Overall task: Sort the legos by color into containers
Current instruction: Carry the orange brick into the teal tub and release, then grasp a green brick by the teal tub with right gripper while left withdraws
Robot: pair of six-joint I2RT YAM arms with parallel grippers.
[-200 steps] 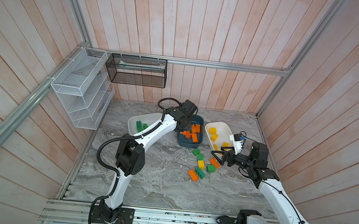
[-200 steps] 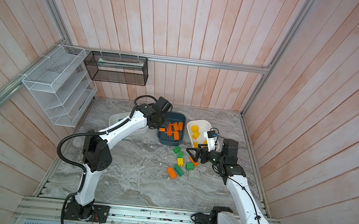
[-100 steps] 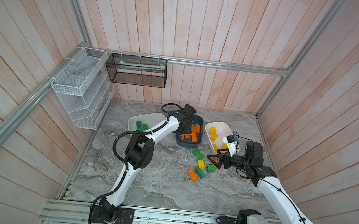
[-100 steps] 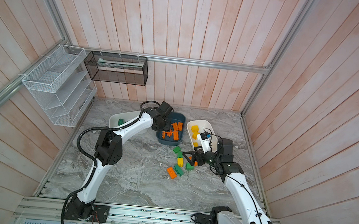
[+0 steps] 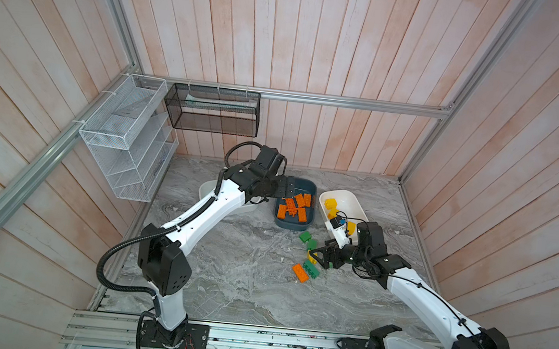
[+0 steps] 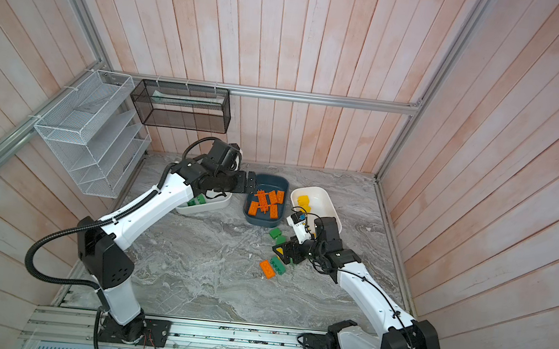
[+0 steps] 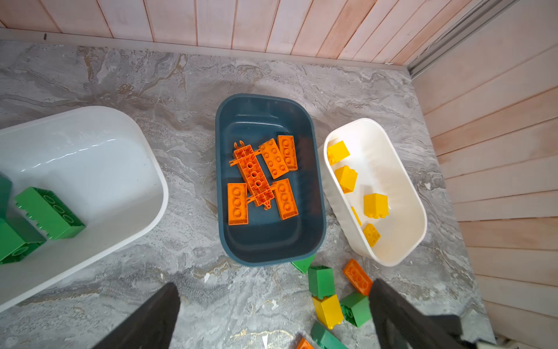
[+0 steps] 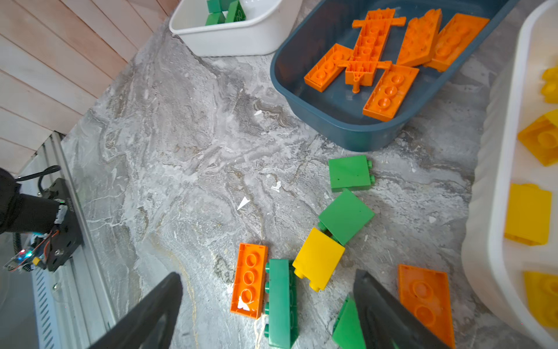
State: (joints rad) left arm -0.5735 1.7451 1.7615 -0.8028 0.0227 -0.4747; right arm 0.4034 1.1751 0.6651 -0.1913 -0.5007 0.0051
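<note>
Both gape: left pincer [image 5: 285, 191] empty above the blue tub [image 7: 265, 238] of orange bricks [image 7: 273, 157], right pincer [image 8: 268, 276] low, framing a yellow brick [image 8: 318, 260] to grab.

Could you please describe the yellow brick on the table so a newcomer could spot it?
Find the teal tub, the only dark one. Loose bricks lie beside it on the table; the yellow brick is the only yellow among green and orange.
</note>
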